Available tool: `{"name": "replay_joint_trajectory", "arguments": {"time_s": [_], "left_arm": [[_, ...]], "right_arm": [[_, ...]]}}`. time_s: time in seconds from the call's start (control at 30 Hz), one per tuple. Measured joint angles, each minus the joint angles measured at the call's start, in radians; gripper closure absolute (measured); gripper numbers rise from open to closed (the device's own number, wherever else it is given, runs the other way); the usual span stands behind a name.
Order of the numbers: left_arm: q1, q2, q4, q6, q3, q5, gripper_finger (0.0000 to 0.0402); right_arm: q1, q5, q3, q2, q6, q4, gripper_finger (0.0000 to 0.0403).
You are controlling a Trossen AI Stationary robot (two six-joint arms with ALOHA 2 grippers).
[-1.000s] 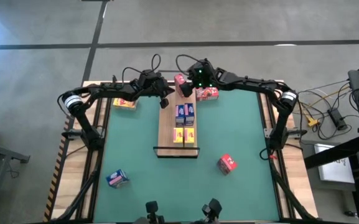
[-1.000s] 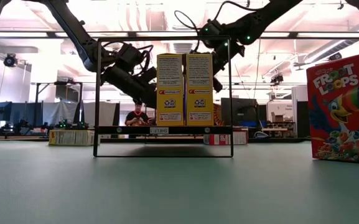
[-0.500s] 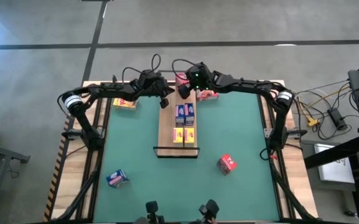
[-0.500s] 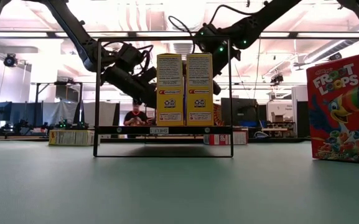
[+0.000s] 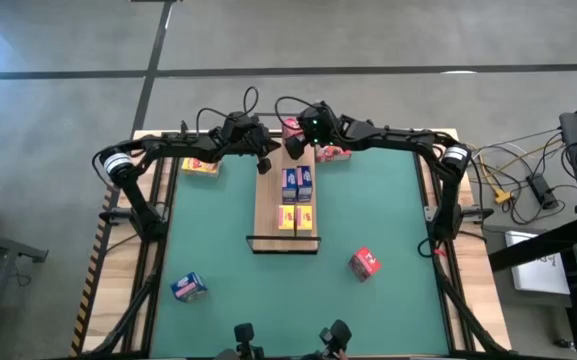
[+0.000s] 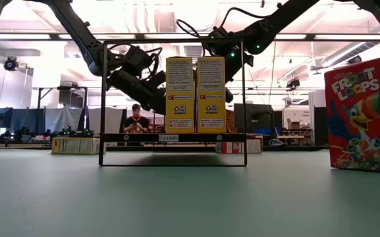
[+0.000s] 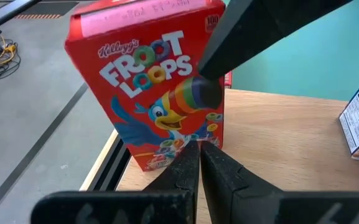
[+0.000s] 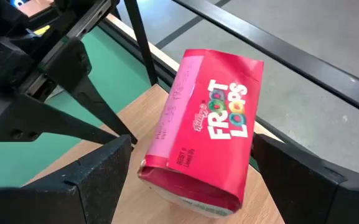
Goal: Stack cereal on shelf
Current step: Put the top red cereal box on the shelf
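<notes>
Left to right, we see a blue box lying on the green mat well clear of both grippers, at the near left. A yellow box lies at the far left edge, under the left arm, behind its gripper.

Left gripper: fingers pressed together, nothing between them, tips right at the lower front of the upright red Froot Loops box. We can't tell if they touch it. It sits at the far end of the shelf, on the box's left side.

That red box stands on the shelf's far end, between the two grippers.

Right gripper: fingers spread wide, straddling the same red box from above, one finger each side. We see a gap on both sides, so no grip.

Nearer than both grippers on the shelf board: a blue pair, then a yellow pair at the near end, upright, side by side and touching in the low view.

Just right of the right gripper, another red box lies on the mat. Well apart, at the near right, one more red box sits on the mat.
</notes>
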Motion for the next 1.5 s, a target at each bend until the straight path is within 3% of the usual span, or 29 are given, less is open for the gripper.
{"name": "replay_joint_trajectory", "arguments": {"time_s": [0.13,0.37,0.5,1.37,1.5], "left_arm": [[0.0,0.0,0.0,0.0,0.0,0.0,0.0401],[0.0,0.0,0.0,0.0,0.0,0.0,0.0401],[0.0,0.0,0.0,-0.001,0.0,0.0,0.0401],[-0.007,-0.012,0.064,-0.074,0.0,0.0,0.0401],[-0.008,-0.009,0.086,-0.078,0.0,0.0,0.0401]], "right_arm": [[0.0,0.0,0.0,0.0,0.0,0.001,0.0087],[0.005,-0.003,0.0,0.0,-0.012,0.003,0.0165],[0.006,-0.002,0.0,0.0,-0.01,0.003,0.0189],[0.033,-0.007,-0.002,-0.076,0.146,-0.173,0.0197],[0.033,-0.052,-0.002,-0.076,0.146,-0.173,0.0197]]}}
